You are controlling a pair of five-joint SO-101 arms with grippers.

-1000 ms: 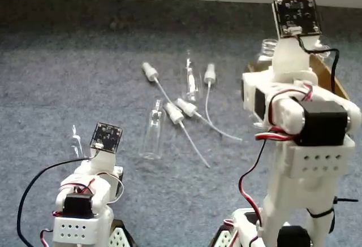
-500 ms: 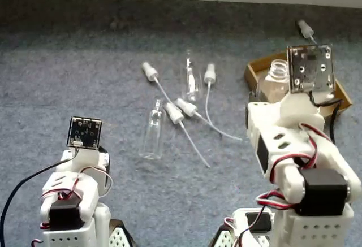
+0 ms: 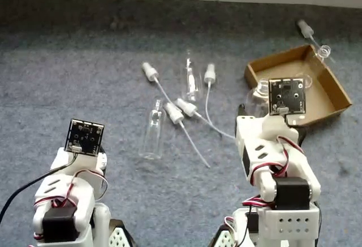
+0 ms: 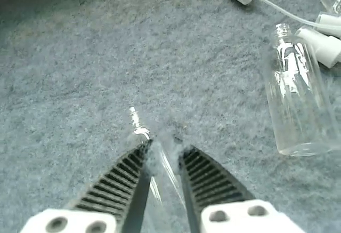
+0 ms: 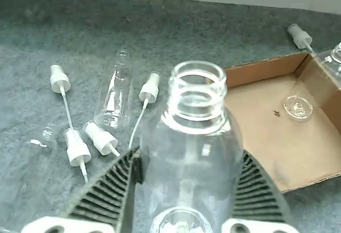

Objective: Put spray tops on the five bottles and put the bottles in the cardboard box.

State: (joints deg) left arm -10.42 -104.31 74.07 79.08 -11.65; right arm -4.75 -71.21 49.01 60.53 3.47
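Note:
My right gripper (image 5: 189, 161) is shut on an upright clear bottle (image 5: 193, 137) with an open neck, held over the carpet just before the cardboard box (image 5: 266, 131). In the high view this bottle (image 3: 256, 96) is at the box's (image 3: 317, 108) near left corner. Inside the box lies another clear bottle (image 5: 297, 106). My left gripper (image 4: 166, 149) is shut and empty above a clear bottle (image 4: 139, 129) on the carpet. Two capless bottles (image 3: 153, 128) (image 3: 191, 80) and several white spray tops (image 3: 150, 72) lie mid-table.
One spray top (image 3: 305, 29) lies beyond the box, and a clear bottle (image 3: 323, 52) leans at its far corner. Long dip tubes (image 3: 195, 142) trail from the tops across the grey carpet (image 3: 85, 77). The table's far edge is dark.
The right arm has come down and drawn back from over the box, still holding its bottle. The left arm has shifted left and higher.

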